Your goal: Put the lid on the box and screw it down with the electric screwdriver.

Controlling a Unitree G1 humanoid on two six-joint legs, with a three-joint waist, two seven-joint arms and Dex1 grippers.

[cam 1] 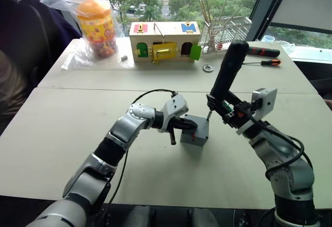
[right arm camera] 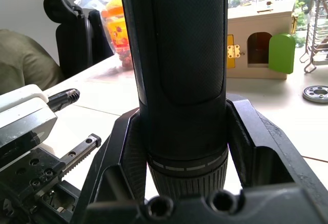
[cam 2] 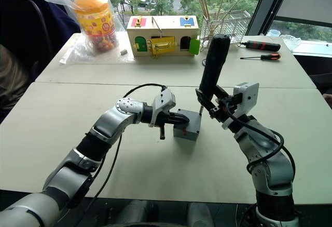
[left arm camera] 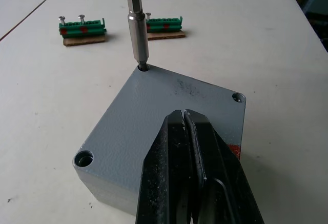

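Our left gripper, fingers pressed together, rests on the flat grey plastic lid covering the small grey plastic box, mid-table. Our right gripper clamps the thick black electric screwdriver, bit in a corner hole.

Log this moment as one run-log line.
lid: on box | left gripper: shut, pressing lid | right gripper: shut on electric screwdriver | bit: in corner hole

Lid on box – wooden box behind (hand screwdrivers far right).
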